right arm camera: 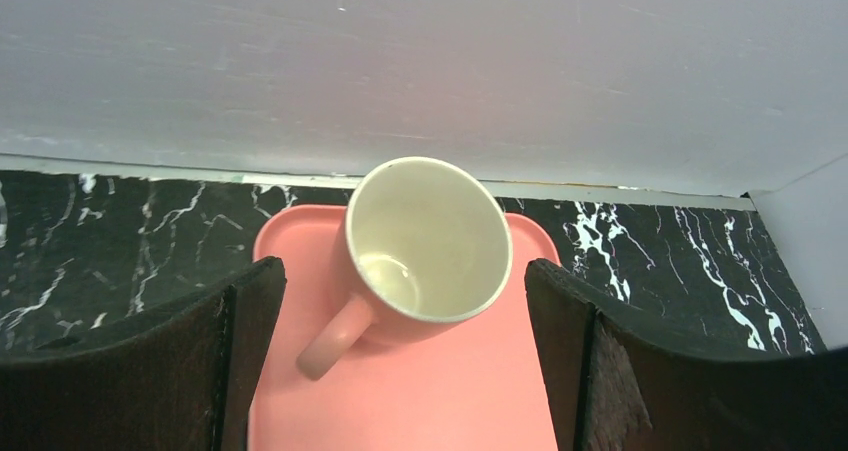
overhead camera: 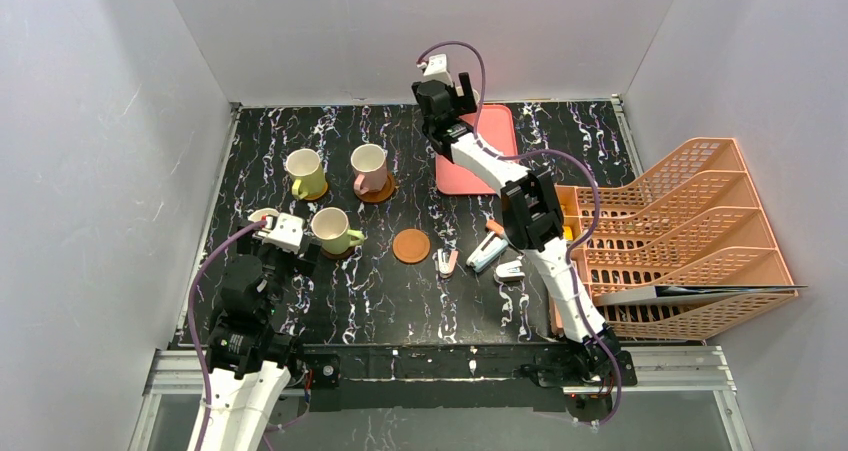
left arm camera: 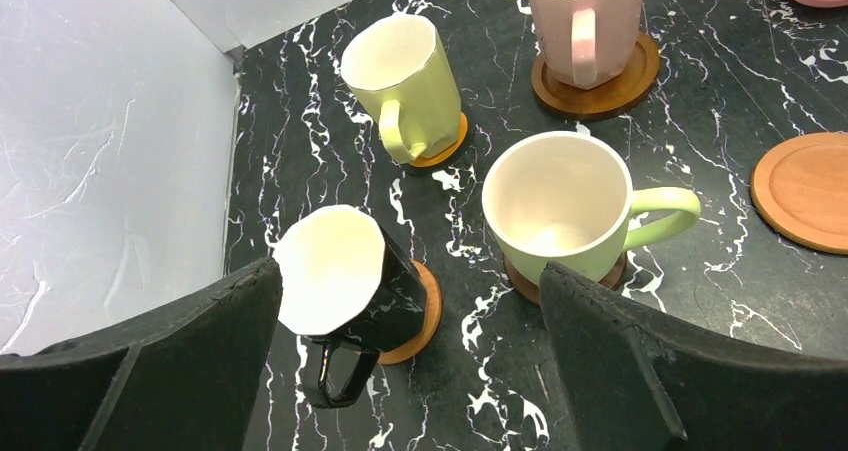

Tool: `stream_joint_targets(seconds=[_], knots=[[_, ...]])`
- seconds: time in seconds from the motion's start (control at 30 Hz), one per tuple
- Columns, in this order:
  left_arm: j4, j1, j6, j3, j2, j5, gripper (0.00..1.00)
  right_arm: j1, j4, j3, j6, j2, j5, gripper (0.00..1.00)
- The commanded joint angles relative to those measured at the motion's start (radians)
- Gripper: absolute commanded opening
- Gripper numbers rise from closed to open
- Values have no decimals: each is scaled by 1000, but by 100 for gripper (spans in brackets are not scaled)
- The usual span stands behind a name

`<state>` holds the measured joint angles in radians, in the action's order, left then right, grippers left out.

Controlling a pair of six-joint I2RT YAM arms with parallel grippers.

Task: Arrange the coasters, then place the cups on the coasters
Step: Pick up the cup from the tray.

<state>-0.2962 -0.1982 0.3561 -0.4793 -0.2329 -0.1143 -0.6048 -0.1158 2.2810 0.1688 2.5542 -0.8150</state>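
My left gripper point(left arm camera: 410, 371) hangs open over the table's left side, empty. A black cup point(left arm camera: 345, 281) on a coaster point(left arm camera: 428, 311) stands by its left finger. A yellow-green cup point(left arm camera: 560, 206) on a dark coaster point(left arm camera: 522, 279) stands by its right finger. Farther off, another yellow-green cup point(left arm camera: 400, 76) and a pink cup point(left arm camera: 585, 21) each stand on a coaster. One coaster point(overhead camera: 411, 245) lies bare. My right gripper point(right arm camera: 400, 321) is open above a pink cup point(right arm camera: 430, 241) upright on the pink tray point(right arm camera: 400, 401); its fingers flank the cup without touching.
An orange tiered file rack point(overhead camera: 680, 231) fills the right side. Small staplers point(overhead camera: 487, 254) lie near the right arm's elbow, right of the bare coaster. White walls close in the table at the left, back and right.
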Motion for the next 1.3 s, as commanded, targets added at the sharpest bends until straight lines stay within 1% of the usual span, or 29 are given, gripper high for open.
stream_joint_targets(seconds=[0.0, 0.1, 0.23, 0.53, 0.73, 0.87, 1.1, 1.2, 1.27], knots=[[-3, 7, -3, 2, 10, 12, 98, 34, -38, 90, 10, 54, -39, 98], [-3, 9, -2, 2, 12, 13, 98, 40, 23, 134, -23, 74, -18, 98], [-5, 12, -2, 3, 12, 16, 98, 40, 63, 147, -52, 72, -4, 98], [-6, 19, -3, 2, 16, 21, 98, 42, 96, 145, -59, 86, -8, 98], [-6, 20, -2, 3, 17, 24, 98, 43, 213, 149, -118, 67, 50, 98], [-6, 24, -2, 1, 21, 23, 98, 45, 225, 92, -145, 26, 62, 98], [-7, 32, -4, 1, 25, 24, 98, 66, 177, -44, -147, -57, 61, 98], [-6, 34, -5, 2, 26, 27, 98, 83, 144, -115, -147, -99, 72, 98], [-6, 34, -5, 2, 26, 26, 98, 97, 139, -159, -158, -126, 105, 95]])
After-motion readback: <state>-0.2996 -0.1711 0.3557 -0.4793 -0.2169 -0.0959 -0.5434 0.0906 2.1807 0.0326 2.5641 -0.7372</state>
